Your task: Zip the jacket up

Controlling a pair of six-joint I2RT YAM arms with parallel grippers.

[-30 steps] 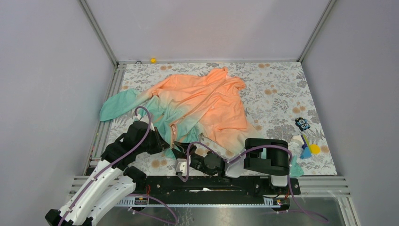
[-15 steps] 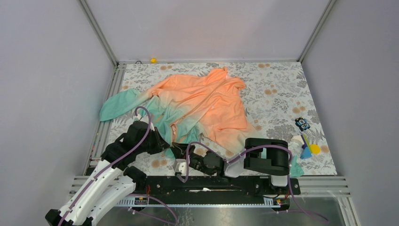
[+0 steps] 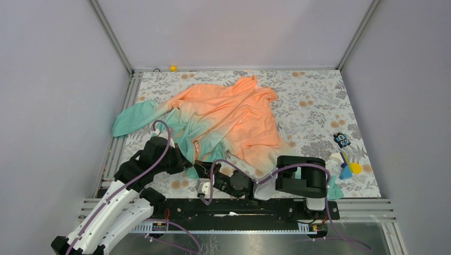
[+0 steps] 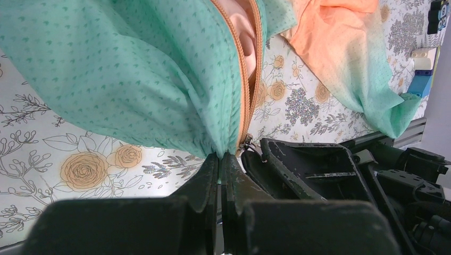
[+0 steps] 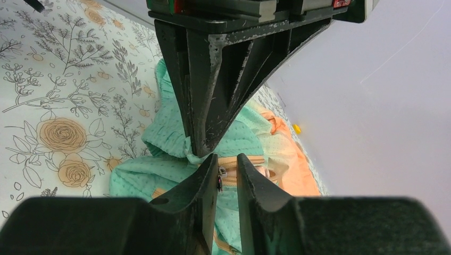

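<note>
Jacket (image 3: 228, 119) lies collar (image 3: 255, 84) far-right, hem (image 4: 159, 117) near; left gripper (image 4: 219, 157) pinches hem, right gripper (image 5: 227, 160) narrowly apart, seemingly around zipper pull (image 5: 219, 180)

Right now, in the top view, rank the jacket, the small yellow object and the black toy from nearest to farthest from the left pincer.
1. The jacket: near hem pinched in the left pincer.
2. The small yellow object: back edge.
3. The black toy: right side.
</note>
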